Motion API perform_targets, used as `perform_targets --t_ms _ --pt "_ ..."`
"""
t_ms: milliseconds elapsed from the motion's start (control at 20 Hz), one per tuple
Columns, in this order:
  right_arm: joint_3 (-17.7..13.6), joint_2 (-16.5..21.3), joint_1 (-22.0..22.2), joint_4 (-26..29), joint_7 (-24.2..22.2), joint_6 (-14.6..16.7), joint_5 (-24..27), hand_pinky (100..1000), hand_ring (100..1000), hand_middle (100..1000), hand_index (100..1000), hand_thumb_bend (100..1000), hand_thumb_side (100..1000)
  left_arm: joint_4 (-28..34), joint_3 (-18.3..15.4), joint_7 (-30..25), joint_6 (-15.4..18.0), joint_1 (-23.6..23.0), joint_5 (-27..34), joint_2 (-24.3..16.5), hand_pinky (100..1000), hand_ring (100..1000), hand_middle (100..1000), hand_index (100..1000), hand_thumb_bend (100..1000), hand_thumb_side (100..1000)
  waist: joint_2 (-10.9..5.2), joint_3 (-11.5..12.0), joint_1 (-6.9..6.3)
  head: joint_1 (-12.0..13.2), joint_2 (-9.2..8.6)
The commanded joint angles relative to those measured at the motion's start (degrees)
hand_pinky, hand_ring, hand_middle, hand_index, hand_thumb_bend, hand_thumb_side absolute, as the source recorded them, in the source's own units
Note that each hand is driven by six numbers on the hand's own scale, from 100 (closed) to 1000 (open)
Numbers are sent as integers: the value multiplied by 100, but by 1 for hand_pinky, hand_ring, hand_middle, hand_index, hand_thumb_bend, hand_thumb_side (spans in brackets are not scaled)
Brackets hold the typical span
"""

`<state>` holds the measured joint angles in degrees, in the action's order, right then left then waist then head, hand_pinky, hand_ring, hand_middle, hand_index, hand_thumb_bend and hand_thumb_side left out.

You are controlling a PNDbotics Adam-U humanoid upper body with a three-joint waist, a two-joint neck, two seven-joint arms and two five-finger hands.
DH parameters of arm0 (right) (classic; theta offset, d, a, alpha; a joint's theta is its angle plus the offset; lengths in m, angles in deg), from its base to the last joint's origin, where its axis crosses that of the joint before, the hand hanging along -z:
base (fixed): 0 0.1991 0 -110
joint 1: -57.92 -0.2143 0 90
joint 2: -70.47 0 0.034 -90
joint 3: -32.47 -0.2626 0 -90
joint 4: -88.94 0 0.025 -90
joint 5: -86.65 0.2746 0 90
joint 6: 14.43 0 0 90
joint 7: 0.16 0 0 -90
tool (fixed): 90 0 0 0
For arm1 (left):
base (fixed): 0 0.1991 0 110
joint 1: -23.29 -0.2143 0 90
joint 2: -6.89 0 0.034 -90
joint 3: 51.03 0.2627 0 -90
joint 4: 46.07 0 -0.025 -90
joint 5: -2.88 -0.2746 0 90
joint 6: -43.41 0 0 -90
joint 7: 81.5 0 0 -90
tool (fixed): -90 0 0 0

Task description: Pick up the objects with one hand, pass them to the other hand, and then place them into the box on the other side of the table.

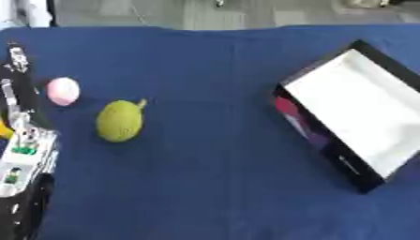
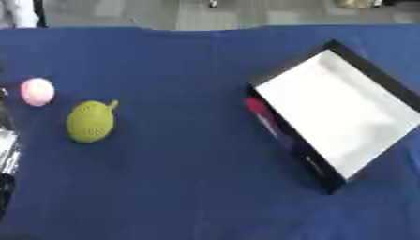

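a: what shows along the left edge of the frame?

b: the robot's left arm (image 1: pixel 20 159), black with silver and white parts, running up the table's left side. the left hand (image 1: pixel 16 58) is a thin dark shape near the upper left; whether its fingers are straight or curled, i cannot tell. nothing visible is held in it.

a: and the objects to be moved?

b: a pink ball (image 1: pixel 63 91) lies on the blue tablecloth (image 1: pixel 205 187) just to the right of that hand and a little nearer the camera. a green fruit (image 1: pixel 120 121) with a short stem lies right of the hand too, nearer still, close beside the ball but not touching it. the stem points up and to the right.

a: the box?

b: the box (image 1: pixel 353 112), black-walled with a white inside, sits askew, well apart from the hand, on the far right side of the table. a red patch marks its left outer wall.

a: the right hand?

b: in neither view.
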<state>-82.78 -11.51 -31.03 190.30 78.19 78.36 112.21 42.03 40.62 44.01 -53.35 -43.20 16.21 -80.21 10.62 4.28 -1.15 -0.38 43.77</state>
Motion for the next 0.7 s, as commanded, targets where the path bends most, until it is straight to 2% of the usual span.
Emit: perform_targets --t_ms 50,400,550,700 --pt "-44 165 -23 69 -6 24 25 1000 1000 1000 1000 100 619 126 -28 -31 0 104 -38 -153 770 900 736 897 203 855 -33 -11 -45 31 35" --pt "-55 144 -1 74 -13 48 0 1000 1000 1000 1000 100 619 276 -131 -65 -11 231 -125 -251 771 894 700 886 198 822 -13 -36 -30 -21 35" --pt "-64 146 15 78 -8 61 -12 1000 1000 1000 1000 100 618 264 -158 -133 -228 348 -173 -600 780 905 713 893 187 816 -11 -42 -38 -12 35" --pt "-63 161 35 77 -10 65 -37 1000 1000 1000 1000 100 619 121 -90 -483 -692 518 -264 -1240 792 912 726 901 176 774 -15 -47 -66 8 35"
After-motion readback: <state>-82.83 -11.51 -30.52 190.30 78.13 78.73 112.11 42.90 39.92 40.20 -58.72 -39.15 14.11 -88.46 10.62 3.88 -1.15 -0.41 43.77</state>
